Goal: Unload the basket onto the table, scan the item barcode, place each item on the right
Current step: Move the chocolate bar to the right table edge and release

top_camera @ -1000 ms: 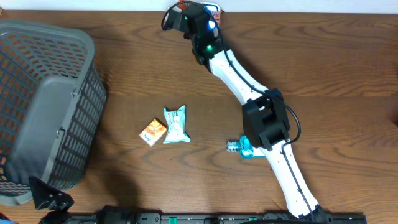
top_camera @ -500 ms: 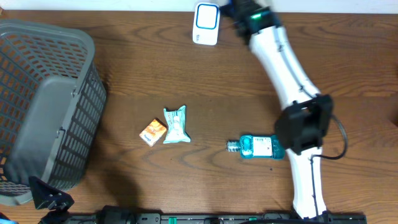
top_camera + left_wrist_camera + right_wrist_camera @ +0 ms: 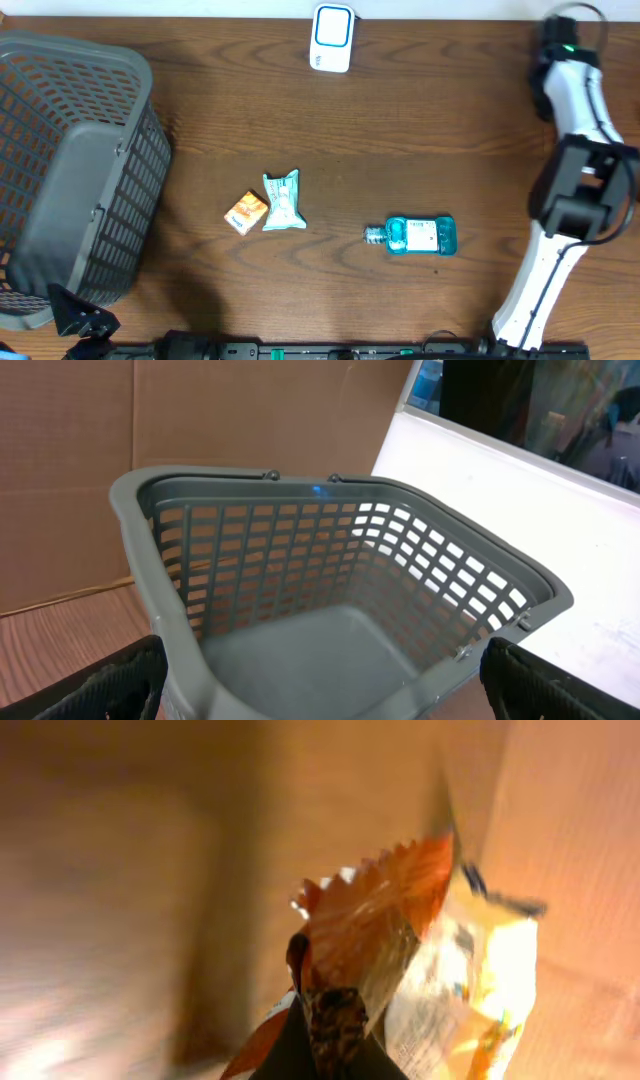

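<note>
My right gripper (image 3: pixel 335 1020) is shut on the crimped edge of an orange and yellow snack packet (image 3: pixel 400 910), which fills the blurred right wrist view. In the overhead view the right arm (image 3: pixel 570 80) reaches to the table's far right back corner, and the packet itself is not visible there. The white scanner with a blue face (image 3: pixel 332 38) stands at the back middle, well left of that arm. My left gripper (image 3: pixel 325 705) is open and holds nothing, its black fingers (image 3: pixel 105 690) spread on either side of the near rim of the grey basket (image 3: pixel 330 510).
The grey mesh basket (image 3: pixel 70 170) takes up the left side of the table. A small orange box (image 3: pixel 245 211) and a teal packet (image 3: pixel 283 201) lie side by side mid-table. A blue mouthwash bottle (image 3: pixel 420 236) lies on its side to their right.
The right arm has swung from over the scanner at the back middle to the far right back corner. The scanner and the blue bottle now show uncovered. The left arm has not moved.
</note>
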